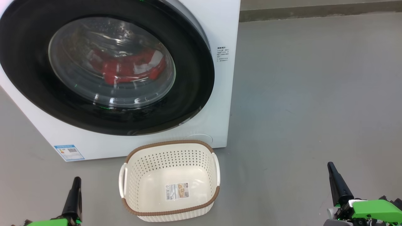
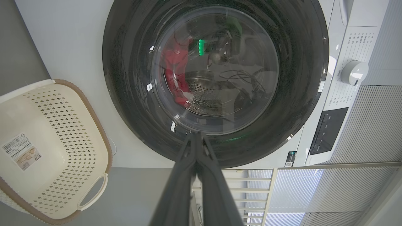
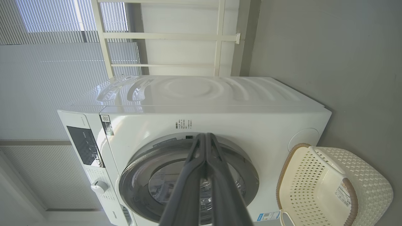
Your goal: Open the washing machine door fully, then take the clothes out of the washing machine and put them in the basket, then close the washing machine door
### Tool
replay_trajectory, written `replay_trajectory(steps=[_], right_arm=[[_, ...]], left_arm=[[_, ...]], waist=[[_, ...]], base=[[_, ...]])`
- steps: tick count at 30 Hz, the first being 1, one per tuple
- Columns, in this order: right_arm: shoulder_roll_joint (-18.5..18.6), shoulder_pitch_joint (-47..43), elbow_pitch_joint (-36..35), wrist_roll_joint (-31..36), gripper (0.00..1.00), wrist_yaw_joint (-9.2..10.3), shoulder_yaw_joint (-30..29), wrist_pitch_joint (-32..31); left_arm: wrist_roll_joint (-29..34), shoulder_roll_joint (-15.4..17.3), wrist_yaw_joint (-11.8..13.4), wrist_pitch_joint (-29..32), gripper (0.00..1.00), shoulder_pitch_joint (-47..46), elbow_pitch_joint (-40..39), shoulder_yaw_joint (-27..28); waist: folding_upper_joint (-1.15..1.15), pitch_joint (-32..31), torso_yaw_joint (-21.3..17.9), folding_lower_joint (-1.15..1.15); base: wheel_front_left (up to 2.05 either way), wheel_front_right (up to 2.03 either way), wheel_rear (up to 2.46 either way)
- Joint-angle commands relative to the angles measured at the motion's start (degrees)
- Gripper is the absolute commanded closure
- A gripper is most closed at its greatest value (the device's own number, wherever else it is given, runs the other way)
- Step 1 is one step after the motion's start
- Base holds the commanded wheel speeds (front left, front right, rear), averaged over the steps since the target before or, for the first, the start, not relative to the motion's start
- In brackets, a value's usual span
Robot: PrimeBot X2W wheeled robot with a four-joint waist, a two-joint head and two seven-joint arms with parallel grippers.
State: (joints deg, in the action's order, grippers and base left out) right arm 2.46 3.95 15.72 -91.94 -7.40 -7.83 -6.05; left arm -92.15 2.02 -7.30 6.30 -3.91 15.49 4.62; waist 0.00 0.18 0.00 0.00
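Observation:
The white washing machine [image 1: 224,28] stands ahead with its round black-rimmed door [image 1: 188,78] closed. Through the glass bowl I see red clothes with white patches [image 1: 127,67] lying in the drum; the left wrist view also shows the clothes [image 2: 176,72] behind the door [image 2: 125,78]. The cream perforated basket [image 1: 216,169] with a brown rim sits empty on the floor just in front of the machine. My left gripper [image 1: 76,180] is shut at the lower left, well short of the door. My right gripper [image 1: 330,165] is shut at the lower right, over bare floor.
Grey floor [image 1: 314,94] spreads to the right of the machine. A control panel and a white dial [image 2: 354,72] sit at the machine's top. Behind the machine [image 3: 220,94] are a white frame and ribbed window panels [image 3: 47,78].

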Motion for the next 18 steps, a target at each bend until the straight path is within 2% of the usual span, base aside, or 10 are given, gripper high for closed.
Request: replay_trajectory(steps=[1,18], right_arm=[[0.42,2.23,-1.69,-0.25,1.0,-0.09,1.33,-0.42],[0.42,2.23,-1.69,-0.25,1.0,-0.09,1.33,-0.42]], left_arm=[[-0.04,0.86,-0.19,0.17,1.0,-2.27,-1.46,1.88],[-0.04,0.86,-0.19,0.17,1.0,-2.27,-1.46,1.88]], waist=[[0.0,0.0,0.0,0.0],[0.0,0.0,0.0,0.0]], base=[[0.0,0.0,0.0],[0.0,0.0,0.0]])
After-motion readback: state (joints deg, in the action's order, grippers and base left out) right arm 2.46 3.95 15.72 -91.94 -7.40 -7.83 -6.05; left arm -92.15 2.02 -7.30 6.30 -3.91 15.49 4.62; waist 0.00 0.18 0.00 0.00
